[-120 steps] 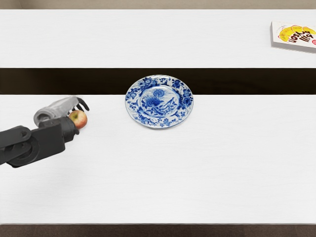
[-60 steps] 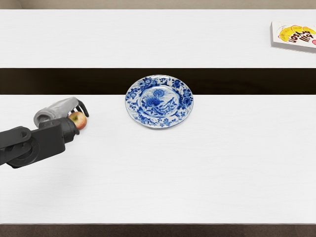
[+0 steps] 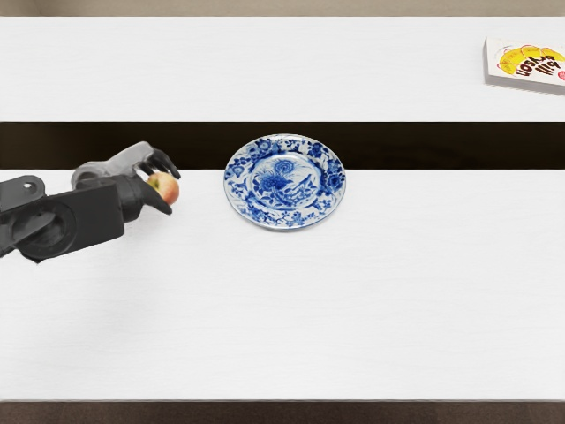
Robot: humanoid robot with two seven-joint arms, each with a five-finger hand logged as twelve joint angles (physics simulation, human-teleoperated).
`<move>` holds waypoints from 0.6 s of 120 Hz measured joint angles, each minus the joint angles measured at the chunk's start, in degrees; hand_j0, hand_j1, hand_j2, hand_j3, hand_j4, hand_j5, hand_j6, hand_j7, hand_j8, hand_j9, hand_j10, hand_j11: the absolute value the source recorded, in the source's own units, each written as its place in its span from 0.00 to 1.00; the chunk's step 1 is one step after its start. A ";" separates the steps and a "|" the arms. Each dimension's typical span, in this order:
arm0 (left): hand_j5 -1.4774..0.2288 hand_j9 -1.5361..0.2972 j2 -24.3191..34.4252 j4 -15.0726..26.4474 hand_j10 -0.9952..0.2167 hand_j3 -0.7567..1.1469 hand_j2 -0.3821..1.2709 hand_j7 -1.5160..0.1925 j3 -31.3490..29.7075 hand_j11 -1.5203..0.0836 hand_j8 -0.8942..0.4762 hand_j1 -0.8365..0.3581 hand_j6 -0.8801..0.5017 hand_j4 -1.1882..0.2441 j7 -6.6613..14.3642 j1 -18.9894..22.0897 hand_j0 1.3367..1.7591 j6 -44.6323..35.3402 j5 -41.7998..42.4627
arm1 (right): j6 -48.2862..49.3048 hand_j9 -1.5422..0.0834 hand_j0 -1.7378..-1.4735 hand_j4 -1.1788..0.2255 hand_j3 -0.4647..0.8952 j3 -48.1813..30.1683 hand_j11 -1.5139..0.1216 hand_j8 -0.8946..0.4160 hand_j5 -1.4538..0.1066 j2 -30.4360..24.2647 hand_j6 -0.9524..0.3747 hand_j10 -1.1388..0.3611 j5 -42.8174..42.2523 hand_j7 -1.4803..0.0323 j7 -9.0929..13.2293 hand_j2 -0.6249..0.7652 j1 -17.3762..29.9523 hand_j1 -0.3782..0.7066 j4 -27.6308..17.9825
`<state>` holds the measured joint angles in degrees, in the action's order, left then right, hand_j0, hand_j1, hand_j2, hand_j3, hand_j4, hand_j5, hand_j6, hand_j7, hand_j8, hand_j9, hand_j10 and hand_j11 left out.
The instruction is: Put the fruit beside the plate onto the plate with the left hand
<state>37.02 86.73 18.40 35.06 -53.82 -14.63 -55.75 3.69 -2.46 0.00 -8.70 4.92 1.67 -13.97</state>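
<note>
A small red and yellow apple is held in my left hand, whose dark fingers curl over and under it. The hand and fruit hang above the table, left of the blue and white patterned plate, with a gap of bare table between them. The plate lies at the table's far edge and has nothing on it. My left arm enters from the left edge. No right arm shows.
A dark gap runs across behind the plate, with a second white surface beyond it. A printed box lies on that far surface at the top right.
My left hand has lifted the apple and carried it up and to the right, closer to the plate. The plate has not moved.
</note>
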 joint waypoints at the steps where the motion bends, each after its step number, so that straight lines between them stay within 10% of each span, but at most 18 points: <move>1: 0.35 0.36 -0.13 0.00 0.27 0.40 0.41 0.37 0.45 0.40 0.34 0.48 0.32 0.37 -0.01 -0.03 0.75 0.12 0.42 | 0.00 0.93 0.30 0.83 0.34 0.00 0.91 0.67 0.92 0.00 0.70 0.75 0.00 0.96 0.00 0.45 0.00 0.05 0.00; 34: 0.35 0.37 -8.87 -0.32 0.28 0.40 0.46 0.38 7.44 0.41 0.33 0.46 0.31 0.38 -0.03 -2.52 0.76 2.96 4.93 | 0.00 0.93 0.30 0.83 0.34 0.00 0.91 0.67 0.92 0.00 0.70 0.75 0.00 0.96 0.00 0.45 0.00 0.05 0.00; 72: 0.34 0.37 -21.35 -12.20 0.28 0.40 0.47 0.39 7.51 0.41 0.32 0.46 0.30 0.39 -0.07 -5.49 0.76 3.35 4.99 | 0.00 0.93 0.30 0.83 0.34 0.00 0.91 0.67 0.92 0.00 0.70 0.75 0.00 0.96 0.00 0.45 0.00 0.05 0.00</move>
<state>15.68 74.54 25.91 34.99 -59.31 -11.28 -50.76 3.69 -2.46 0.00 -8.70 4.92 1.67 -13.97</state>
